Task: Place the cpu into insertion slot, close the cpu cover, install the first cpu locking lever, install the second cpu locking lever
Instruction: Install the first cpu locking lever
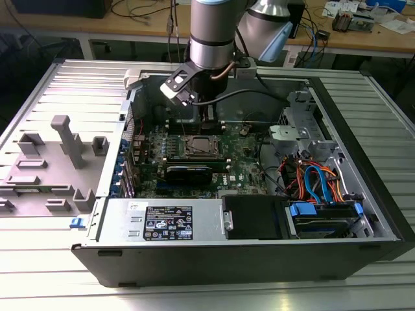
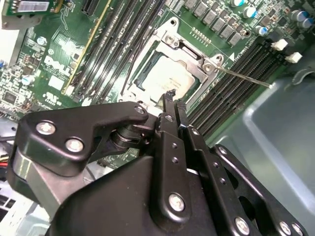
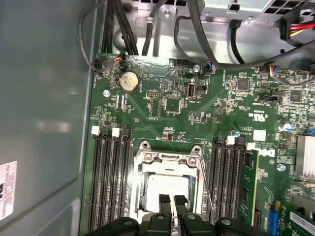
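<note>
- One gripper [image 1: 206, 115] hangs, in the exterior view, over the far edge of the insertion slot [image 1: 198, 148].
- Second wrist view: fingers [image 2: 170, 98] nearly together, holding nothing; the cpu [image 2: 165, 78] sits in the insertion slot just ahead of the tips, with the cpu cover [image 2: 193, 55] lying around it.
- First wrist view: a thin locking lever [image 3: 206, 194] runs lengthwise just beside the fingers, unlatched by appearance.

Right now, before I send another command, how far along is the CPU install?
Not done yet: the cpu sits in the insertion slot, with the cpu cover lying flat over it. In hand: the claw, shut and empty, hovers at the slot's edge. Left: one thin locking lever stands free beside the slot, unlatched; the other lever's state I cannot tell.
</note>
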